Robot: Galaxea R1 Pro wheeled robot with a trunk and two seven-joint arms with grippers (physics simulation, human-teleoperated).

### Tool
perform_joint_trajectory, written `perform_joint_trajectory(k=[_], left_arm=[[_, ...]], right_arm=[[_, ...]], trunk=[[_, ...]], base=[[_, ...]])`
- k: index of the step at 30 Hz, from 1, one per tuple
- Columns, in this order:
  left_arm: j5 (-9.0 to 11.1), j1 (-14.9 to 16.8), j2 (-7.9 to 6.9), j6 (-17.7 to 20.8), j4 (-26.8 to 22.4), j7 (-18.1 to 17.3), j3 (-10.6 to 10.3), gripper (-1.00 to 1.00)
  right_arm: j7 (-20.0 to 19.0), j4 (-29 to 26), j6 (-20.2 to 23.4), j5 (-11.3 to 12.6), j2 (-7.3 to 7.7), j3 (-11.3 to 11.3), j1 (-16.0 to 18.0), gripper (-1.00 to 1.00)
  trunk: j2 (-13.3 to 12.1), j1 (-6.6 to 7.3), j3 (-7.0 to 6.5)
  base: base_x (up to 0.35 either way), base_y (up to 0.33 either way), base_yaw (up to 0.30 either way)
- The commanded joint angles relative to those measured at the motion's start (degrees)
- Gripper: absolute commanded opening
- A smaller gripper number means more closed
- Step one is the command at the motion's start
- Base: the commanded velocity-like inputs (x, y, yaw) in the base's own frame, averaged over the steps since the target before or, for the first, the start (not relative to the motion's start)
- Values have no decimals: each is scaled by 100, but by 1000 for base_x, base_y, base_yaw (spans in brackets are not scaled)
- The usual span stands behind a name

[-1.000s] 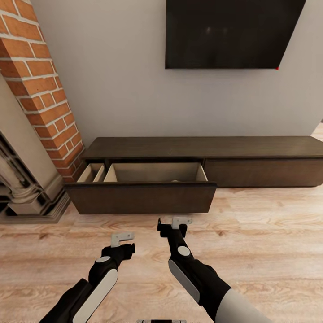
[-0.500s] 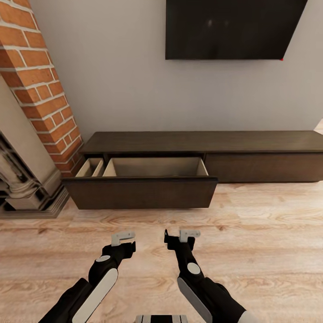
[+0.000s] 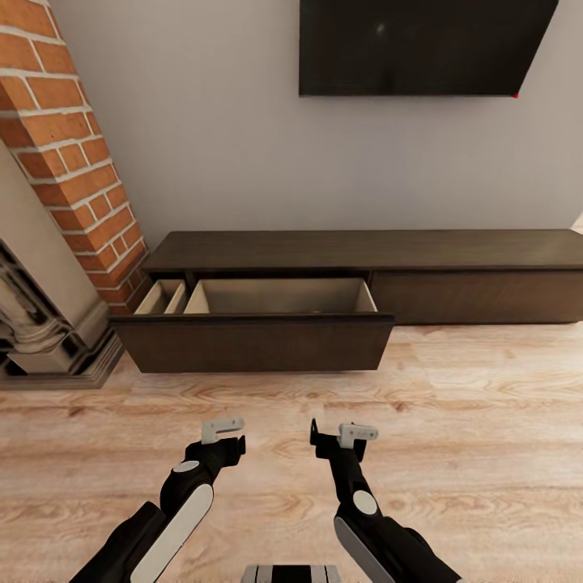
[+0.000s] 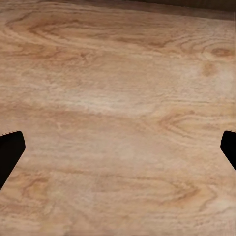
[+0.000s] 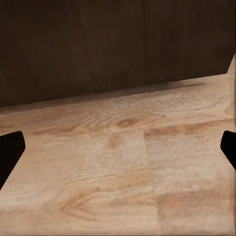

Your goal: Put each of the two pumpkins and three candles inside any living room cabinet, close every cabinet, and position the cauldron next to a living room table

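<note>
Cabinet point(image 3: 453, 251) low against wall, left drawer point(image 3: 279, 298) pulled out, beige inside, contents hidden from head cam. R wrist cam adds dark drawer front point(image 5: 113, 44) close up. Left gripper point(image 3: 220, 433) & right gripper point(image 3: 344, 437) both spread wide, empty, over wood floor point(image 3: 486, 421). TV point(image 3: 413, 44) above.

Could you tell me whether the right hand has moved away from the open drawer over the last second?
Yes: the right hand has drawn back from the drawer front, towards the robot and rightward.
</note>
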State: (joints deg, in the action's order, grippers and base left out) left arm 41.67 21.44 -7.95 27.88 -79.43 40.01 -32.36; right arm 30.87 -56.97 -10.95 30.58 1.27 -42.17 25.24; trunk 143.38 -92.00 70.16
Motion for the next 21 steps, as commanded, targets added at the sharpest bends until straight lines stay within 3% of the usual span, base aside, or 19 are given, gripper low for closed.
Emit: perform_joint_trajectory(k=[1,13,21], left_arm=[[42,7,-5,7,-12,48,-15,100],[52,8,-5,20,-113,42,-46,100],[52,8,-5,24,-116,41,-50,100]], right_arm=[[29,4,-43,60,9,-28,8,100],[16,225,-280,100,88,12,7,100],[18,402,-576,77,112,24,7,100]], trunk=[[4,-1,27],[4,-1,27],[4,-1,27]], base=[[0,0,0],[2,0,0],[136,19,0]])
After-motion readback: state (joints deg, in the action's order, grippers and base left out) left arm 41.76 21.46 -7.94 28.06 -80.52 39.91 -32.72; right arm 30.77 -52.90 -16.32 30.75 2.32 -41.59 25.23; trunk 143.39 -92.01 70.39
